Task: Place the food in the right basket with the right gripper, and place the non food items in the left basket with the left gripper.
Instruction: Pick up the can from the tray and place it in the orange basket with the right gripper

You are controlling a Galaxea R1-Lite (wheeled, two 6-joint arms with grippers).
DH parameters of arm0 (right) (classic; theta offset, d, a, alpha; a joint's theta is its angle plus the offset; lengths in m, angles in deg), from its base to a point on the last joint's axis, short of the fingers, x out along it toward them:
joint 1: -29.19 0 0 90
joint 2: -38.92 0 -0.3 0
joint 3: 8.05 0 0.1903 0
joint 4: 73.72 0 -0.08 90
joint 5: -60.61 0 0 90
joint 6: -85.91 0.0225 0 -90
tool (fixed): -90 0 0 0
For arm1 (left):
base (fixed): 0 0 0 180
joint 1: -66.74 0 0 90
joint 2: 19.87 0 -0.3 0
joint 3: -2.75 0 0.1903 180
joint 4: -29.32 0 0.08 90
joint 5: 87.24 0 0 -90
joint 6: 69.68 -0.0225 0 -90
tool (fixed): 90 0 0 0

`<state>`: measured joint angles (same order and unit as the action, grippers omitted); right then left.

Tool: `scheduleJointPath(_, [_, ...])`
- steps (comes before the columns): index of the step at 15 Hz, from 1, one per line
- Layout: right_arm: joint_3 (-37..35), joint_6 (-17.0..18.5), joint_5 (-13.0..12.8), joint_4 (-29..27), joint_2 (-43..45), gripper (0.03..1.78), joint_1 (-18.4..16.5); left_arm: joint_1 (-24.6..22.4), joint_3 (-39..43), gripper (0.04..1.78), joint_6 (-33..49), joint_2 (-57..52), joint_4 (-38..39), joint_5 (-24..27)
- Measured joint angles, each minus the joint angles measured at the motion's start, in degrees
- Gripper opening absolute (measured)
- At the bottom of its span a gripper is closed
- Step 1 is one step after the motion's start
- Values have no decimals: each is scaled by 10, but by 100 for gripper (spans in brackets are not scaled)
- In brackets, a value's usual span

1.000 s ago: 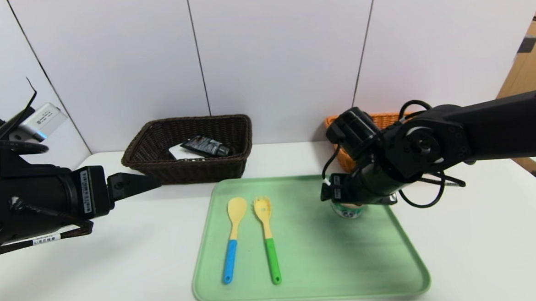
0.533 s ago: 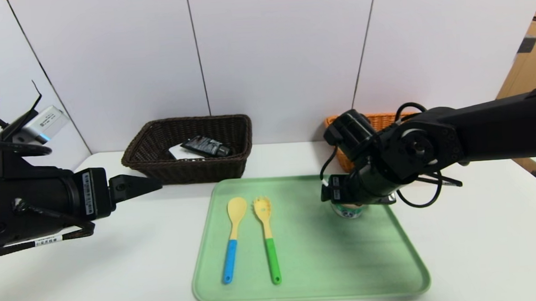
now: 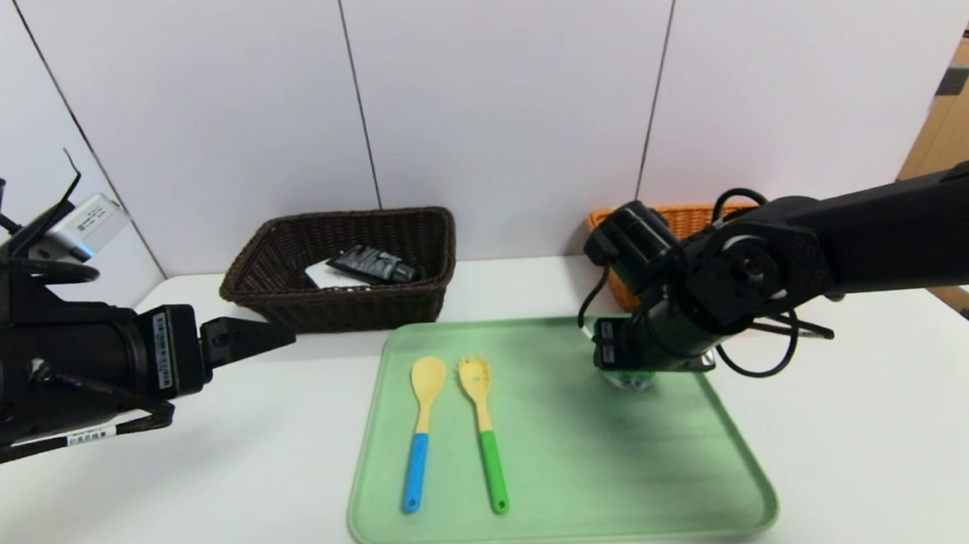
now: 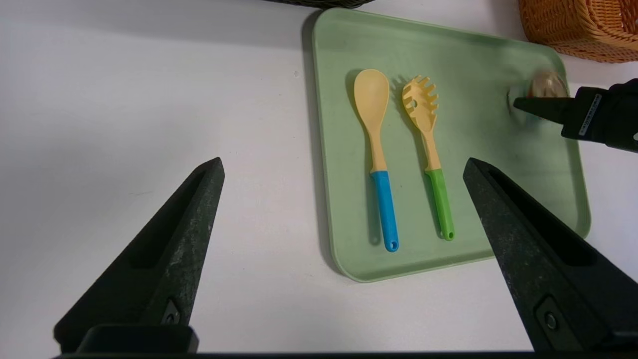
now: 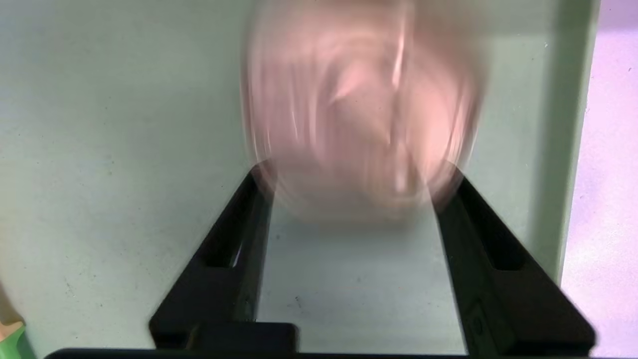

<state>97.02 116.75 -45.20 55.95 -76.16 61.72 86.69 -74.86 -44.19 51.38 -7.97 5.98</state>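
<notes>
While the right gripper (image 5: 356,199) sits low on the green tray (image 3: 563,500) with its fingers against both sides of one tin (image 4: 547,85), the left gripper (image 4: 344,219) hangs wide above the desk (image 3: 214,485). One spoon (image 3: 422,429) and one fork (image 3: 483,430) lie side by side on the tray; two baskets, dark brown (image 3: 343,271) and orange (image 3: 689,216), stand behind.

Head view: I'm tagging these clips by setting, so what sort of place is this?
Probably a lab or office test bench, not a home: a bare white table against plain white wall panels, with wooden shelving at the far right.
</notes>
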Motion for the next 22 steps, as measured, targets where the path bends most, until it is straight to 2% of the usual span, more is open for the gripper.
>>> scheduleJointPath(3, [0,0,3,0,3,67,0,-4,-1,169,0,3,0,0])
scheduleJointPath(4, [1,1,4,0,7,3,0,-4,-1,169,0,3,0,0])
scheduleJointPath(18, [-5,3,8,-6,48,5,4,-8,-1,169,0,9,0,0])
scheduleJointPath(20, [-14,0,7,-7,51,42,3,-8,-1,169,0,12,0,0])
scheduleJointPath(22, [-19,4,8,-6,54,72,4,-8,-1,169,0,14,0,0])
